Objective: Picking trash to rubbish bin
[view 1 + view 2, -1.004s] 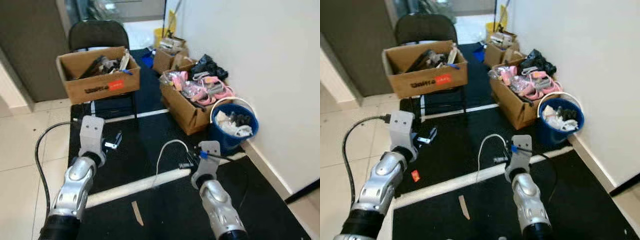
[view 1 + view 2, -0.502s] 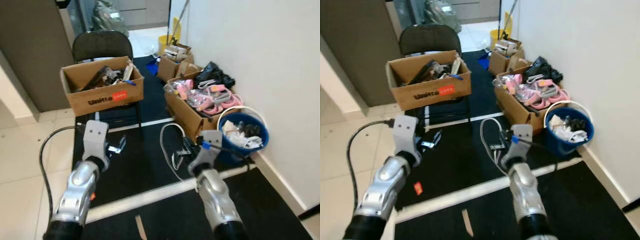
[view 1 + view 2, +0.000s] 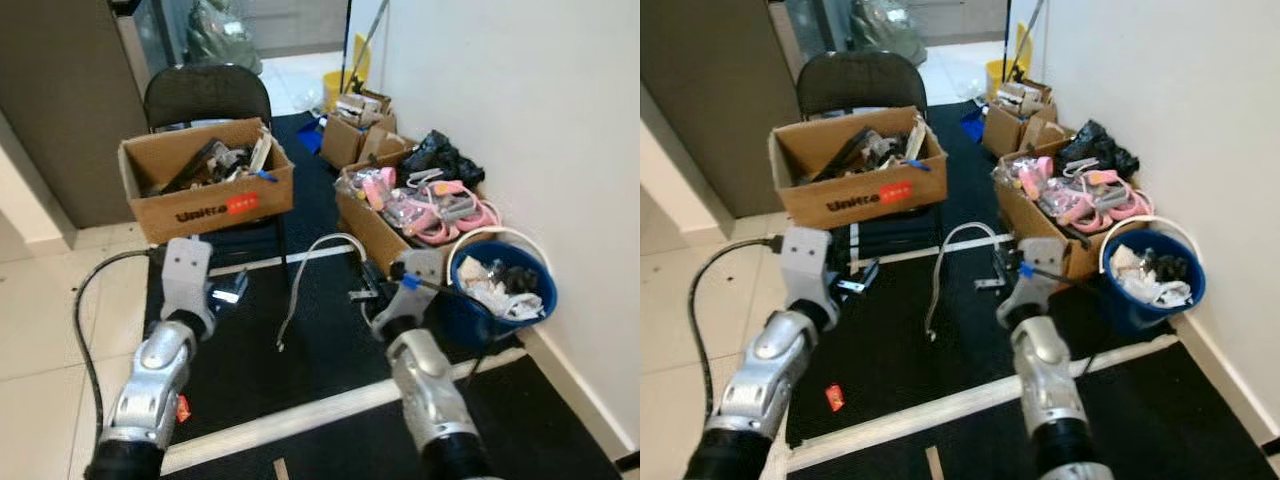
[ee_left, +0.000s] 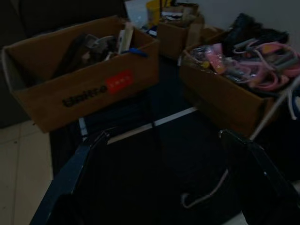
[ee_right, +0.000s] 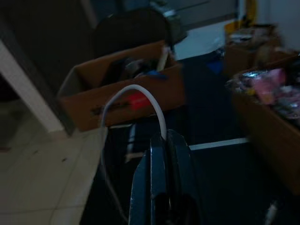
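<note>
Here: one white cable [image 3: 313, 262], thin, bent in an arch, its free end dangling above the black mat [image 3: 300, 340]. Right gripper [image 5: 165, 140] clamps it, fingers pressed together, held just beside the blue bin [image 3: 503, 290] against the wall. Left gripper [image 4: 164, 140] spread wide, holding nothing. Three cardboard boxes: one [image 3: 205, 180] on the chair [image 3: 205, 92], two on the floor.
</note>
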